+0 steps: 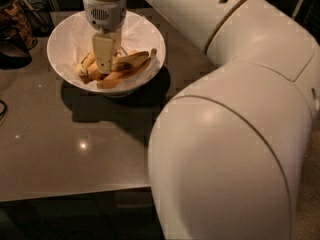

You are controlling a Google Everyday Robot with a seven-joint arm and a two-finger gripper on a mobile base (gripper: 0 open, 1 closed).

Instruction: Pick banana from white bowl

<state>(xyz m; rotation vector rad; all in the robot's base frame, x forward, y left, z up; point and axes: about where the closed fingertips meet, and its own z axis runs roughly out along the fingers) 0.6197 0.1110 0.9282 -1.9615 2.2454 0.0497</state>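
The white bowl (62, 44), wide and lined with crinkled white paper, stands at the table's far left. Several bananas lie in it. A plain yellow banana (86, 64) curves along the left side, partly hidden behind my gripper. A banana with a dark brown patch (132, 60) and an orange-tinted piece (120, 77) lie to the right. My gripper (106, 59) points straight down into the middle of the bowl, in among the bananas and right next to the yellow one.
My large white arm (230, 134) fills the right half of the view and hides that side of the brown table (60, 149). Dark objects (15, 29) stand at the far left beside the bowl. The table's front edge runs along the bottom.
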